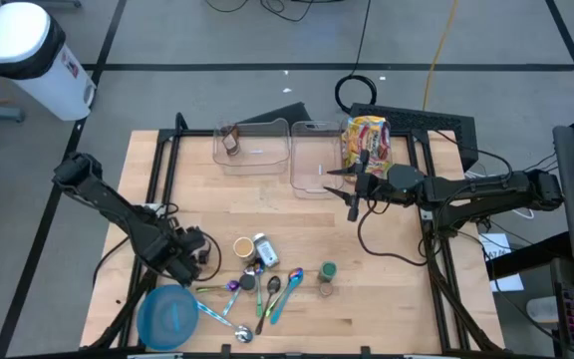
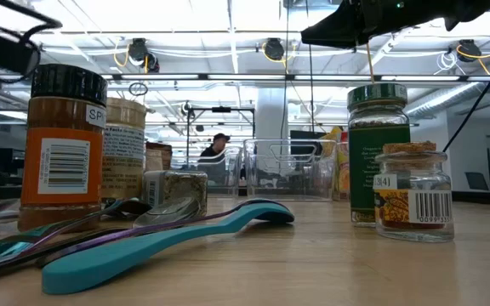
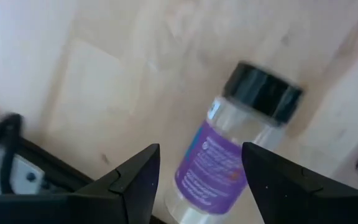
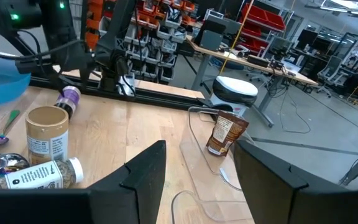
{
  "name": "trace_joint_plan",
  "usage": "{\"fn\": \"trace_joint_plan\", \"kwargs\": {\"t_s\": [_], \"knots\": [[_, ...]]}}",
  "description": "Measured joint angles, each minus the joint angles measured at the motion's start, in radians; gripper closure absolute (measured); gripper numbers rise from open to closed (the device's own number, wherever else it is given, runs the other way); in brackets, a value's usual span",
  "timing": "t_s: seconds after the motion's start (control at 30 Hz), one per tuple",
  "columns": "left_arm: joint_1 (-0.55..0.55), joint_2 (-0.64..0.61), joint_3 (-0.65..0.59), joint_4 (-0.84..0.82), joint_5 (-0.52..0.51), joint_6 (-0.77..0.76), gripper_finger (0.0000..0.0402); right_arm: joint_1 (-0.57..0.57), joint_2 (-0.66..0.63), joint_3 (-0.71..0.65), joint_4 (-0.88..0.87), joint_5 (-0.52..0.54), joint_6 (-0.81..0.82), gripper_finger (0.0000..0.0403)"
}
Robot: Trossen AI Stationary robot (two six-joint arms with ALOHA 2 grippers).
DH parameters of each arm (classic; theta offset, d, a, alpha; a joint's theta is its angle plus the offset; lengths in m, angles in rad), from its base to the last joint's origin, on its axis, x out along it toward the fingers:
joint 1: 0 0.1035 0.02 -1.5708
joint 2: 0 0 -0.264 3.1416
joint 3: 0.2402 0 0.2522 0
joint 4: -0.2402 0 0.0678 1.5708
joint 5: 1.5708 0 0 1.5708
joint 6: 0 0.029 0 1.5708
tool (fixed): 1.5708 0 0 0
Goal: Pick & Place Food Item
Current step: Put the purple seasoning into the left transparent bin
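Currently left gripper point(image 3: 197, 180), fingers apart, straddles the purple-labelled jar point(image 3: 229, 162) ungrasped; right gripper point(image 1: 353, 195), apart, hovers empty beside far bins point(image 1: 312, 160).

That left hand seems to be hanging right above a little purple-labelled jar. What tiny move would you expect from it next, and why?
Probably a short drop straight down, then a squeeze. The left hand is open, and the jar with its purple label and black cap lies on its side on the table, lined up with the gap between the two fingers but not yet gripped. The right hand waits by the clear bins.
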Motion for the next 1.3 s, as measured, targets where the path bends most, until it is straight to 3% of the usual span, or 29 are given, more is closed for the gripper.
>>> {"fn": "trace_joint_plan", "kwargs": {"t_s": [0.17,0.37,0.6,0.8,0.9,1.13,1.23,1.3], "knots": [[-0.005,0.0,-0.014,0.042,0.066,0.012,0.0167,0.0,0.0,0.0,0.0,0.0,0.0,0.022],[-0.023,0.0,-0.014,0.088,0.065,0.067,0.0167,0.0,0.0,0.0,0.0,0.0,0.0,0.022],[-0.024,-0.003,-0.117,0.248,0.067,0.049,0.0167,0.0,0.0,0.0,-0.001,0.0,0.0,0.022],[-0.019,-0.004,-0.17,0.258,0.069,-0.04,0.0168,0.0,0.0,0.0,-0.001,0.0,0.0,0.022],[-0.019,-0.003,-0.172,0.275,0.037,-0.048,0.0187,0.0,0.0,0.0,0.0,0.0,0.0,0.022],[0.013,-0.003,-0.169,0.32,-0.028,-0.048,0.0273,0.0,0.0,0.0,0.0,-0.001,0.0,0.022],[0.043,-0.014,-0.14,0.258,-0.039,-0.023,0.0275,0.0,0.0,0.0,0.0,-0.001,0.001,0.022],[0.063,-0.027,-0.09,0.196,-0.1,-0.017,0.0275,0.0,0.0,0.0,0.0,-0.001,0.011,0.022]]}}
